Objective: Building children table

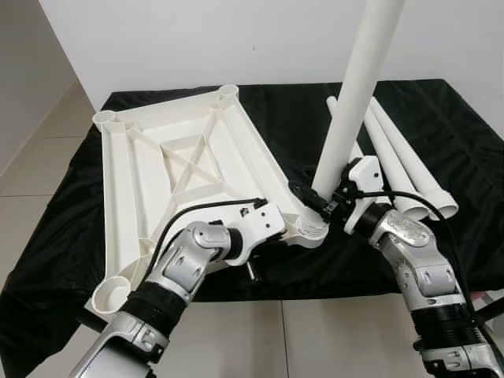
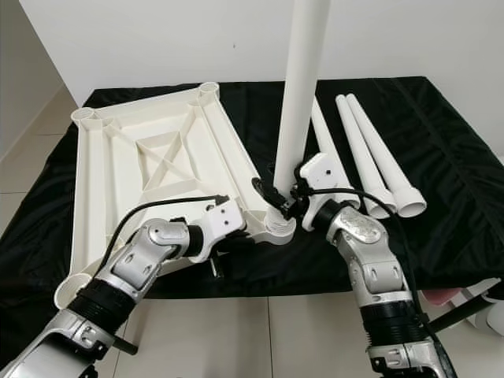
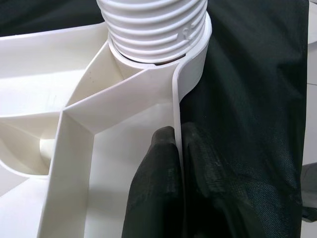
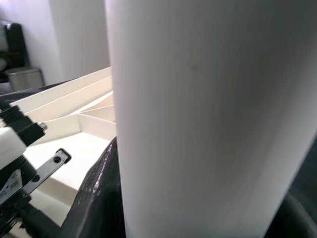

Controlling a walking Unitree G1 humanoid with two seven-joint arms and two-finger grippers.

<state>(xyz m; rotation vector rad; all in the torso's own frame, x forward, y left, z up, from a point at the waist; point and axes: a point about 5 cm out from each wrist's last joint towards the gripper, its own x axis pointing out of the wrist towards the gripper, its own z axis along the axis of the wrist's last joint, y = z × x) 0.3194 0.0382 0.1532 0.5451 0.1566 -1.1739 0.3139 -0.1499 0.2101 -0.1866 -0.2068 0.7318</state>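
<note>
A white plastic tabletop [image 1: 181, 157] lies upside down on the black cloth, its ribs facing up. One white leg [image 1: 354, 94] stands nearly upright in the tabletop's near right corner socket [image 1: 313, 230], and its threaded end [image 3: 153, 25] sits in that socket. My right gripper [image 1: 319, 201] is shut on the leg just above the socket, with a black finger [image 4: 99, 198] against its side. My left gripper [image 3: 177, 136] is shut on the tabletop's thin rim beside the same corner. Three more legs [image 1: 409, 165] lie side by side on the cloth to the right.
The black cloth [image 1: 465, 126] covers a low table that stands against a white wall. Its front edge runs just under both my wrists. Tiled floor [image 1: 315, 339] lies below and to the left. Some pink and white items [image 2: 480, 303] sit on the floor at the far right.
</note>
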